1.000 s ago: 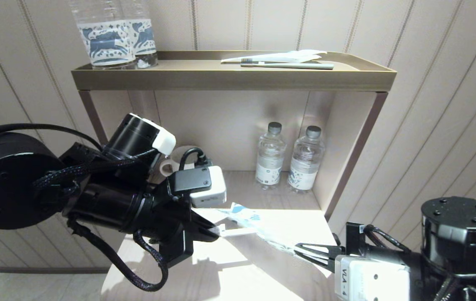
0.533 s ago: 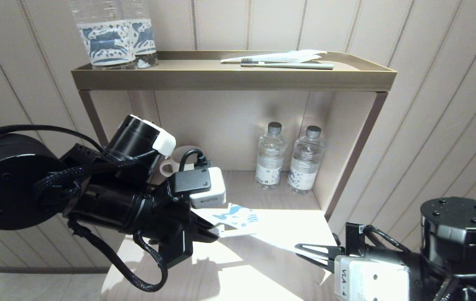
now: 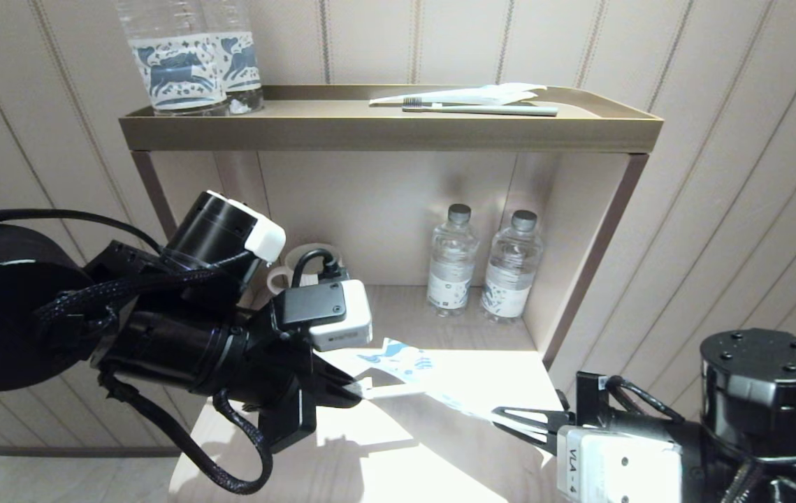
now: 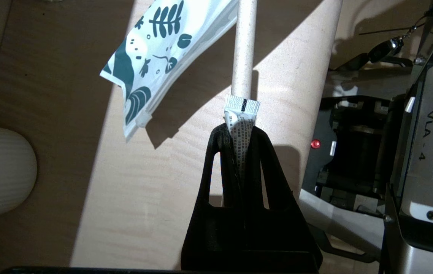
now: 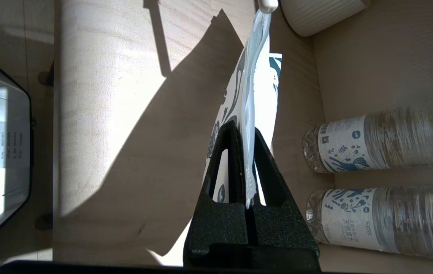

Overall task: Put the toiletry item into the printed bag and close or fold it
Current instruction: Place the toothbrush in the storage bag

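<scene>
My left gripper hovers over the wooden shelf, shut on the small white tube together with the slim white toothbrush handle. The handle reaches forward to the printed bag, and the bristle head is hidden. The bag hangs in the air between both grippers, its blue-teal leaf print showing. My right gripper is shut on the bag's other end, pinching the thin pouch edge-on.
Two small water bottles stand in the cubby's back right. A white ribbed cup sits behind my left wrist. The top tray holds two horse-label bottles and a greyish-green toothbrush with wrapper.
My left arm has drawn slightly back to the left with the tube and handle. The bag has twisted between the grippers, showing more of its printed face. The right gripper has hardly moved.
</scene>
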Robot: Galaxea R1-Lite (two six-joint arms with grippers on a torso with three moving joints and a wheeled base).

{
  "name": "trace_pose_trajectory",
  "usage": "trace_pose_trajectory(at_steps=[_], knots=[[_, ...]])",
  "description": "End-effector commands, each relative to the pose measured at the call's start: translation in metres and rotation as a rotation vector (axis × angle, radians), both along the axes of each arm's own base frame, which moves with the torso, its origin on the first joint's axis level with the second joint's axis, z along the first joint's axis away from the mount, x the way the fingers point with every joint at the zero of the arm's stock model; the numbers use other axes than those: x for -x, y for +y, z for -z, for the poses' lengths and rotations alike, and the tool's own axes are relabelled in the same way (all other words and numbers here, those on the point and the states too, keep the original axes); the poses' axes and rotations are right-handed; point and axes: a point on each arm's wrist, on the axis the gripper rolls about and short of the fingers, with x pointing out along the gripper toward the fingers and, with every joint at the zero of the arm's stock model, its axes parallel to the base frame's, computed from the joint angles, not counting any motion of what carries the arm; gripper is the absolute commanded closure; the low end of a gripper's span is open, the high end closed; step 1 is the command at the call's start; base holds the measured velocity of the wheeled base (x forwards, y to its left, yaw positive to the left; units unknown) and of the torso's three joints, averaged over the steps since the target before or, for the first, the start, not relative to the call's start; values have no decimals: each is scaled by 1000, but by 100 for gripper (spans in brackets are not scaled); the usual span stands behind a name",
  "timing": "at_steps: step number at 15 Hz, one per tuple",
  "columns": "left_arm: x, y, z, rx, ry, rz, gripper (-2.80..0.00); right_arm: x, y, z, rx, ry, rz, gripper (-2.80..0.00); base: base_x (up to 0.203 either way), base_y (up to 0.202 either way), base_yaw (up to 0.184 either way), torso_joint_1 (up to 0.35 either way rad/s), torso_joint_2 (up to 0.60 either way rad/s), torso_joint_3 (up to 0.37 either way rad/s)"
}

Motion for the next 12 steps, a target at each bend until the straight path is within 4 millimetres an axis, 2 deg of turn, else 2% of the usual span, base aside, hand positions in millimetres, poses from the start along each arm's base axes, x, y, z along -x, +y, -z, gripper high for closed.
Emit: trace_pose_trajectory(at_steps=[1, 8, 12], knots=[[3, 3, -3, 5, -8, 4, 0, -1, 1, -1, 0, -8, -5, 0, 0, 0, 0, 0, 0, 0], [-4, -3, 11, -24, 26, 4, 0, 0, 1, -1, 0, -8, -5, 0, 0, 0, 0, 0, 0, 0], [-6, -5, 9, -12, 14, 3, 0, 0, 1, 0, 1, -6, -5, 0, 0, 0, 0, 0, 0, 0]])
